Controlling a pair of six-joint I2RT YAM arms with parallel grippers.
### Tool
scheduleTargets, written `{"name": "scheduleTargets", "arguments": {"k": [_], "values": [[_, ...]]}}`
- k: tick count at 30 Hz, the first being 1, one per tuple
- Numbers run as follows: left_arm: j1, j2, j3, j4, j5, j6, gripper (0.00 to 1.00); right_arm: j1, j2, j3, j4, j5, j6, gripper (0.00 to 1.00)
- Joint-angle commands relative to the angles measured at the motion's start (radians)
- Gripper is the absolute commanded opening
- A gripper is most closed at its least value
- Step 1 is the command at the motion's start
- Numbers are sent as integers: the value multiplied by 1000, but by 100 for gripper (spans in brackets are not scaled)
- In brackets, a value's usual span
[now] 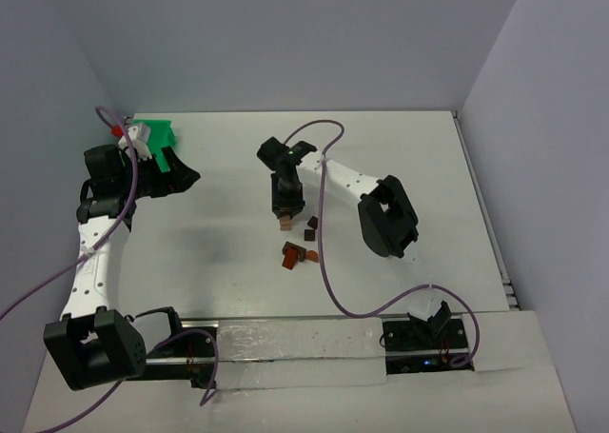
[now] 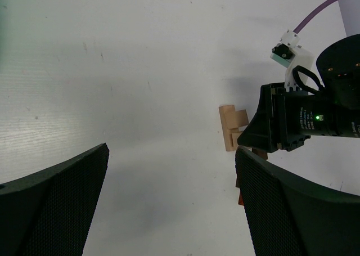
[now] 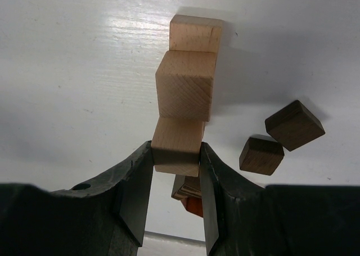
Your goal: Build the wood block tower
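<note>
Right claw (image 3: pixel 175 157): clamped on light tan block (image 3: pixel 178 140), mid-desk, touching two more tan blocks (image 3: pixel 185 93).
Dark brown blocks (image 3: pixel 294 125): loose, just beside.
Left claw (image 2: pixel 171 149): wide open, near far-left desk corner.

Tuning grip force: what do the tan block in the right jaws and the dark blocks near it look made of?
Tan block: bare pale wood, matte, faint grain lines showing. Dark blocks: probably wood stained dark brown, matte, sharp edges; grain too faint to confirm.

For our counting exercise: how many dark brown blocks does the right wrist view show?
3: one dark brown block at far right, another beside it, nearer the right claw, and a third partly hidden just below the held tan block. Others may hide behind it.
</note>
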Motion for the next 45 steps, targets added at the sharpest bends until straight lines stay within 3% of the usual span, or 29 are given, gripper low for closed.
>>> {"name": "scheduleTargets", "arguments": {"k": [1,9,17,33,39,45], "values": [[4,-1,9,49,-6,10,99,-5,27,50,-10,17,12,7],[4,5,6,50,2,13,99,-9,33,61,-11,23,7,12],[4,7,9,48,0,16,99,-12,30,49,-8,18,6,28],[4,8,11,46,2,19,99,-21,28,37,-3,11,7,33],[4,8,7,47,3,17,99,-23,31,36,-2,6,7,52],[4,6,8,47,4,16,99,-23,31,34,0,5,9,63]]}}
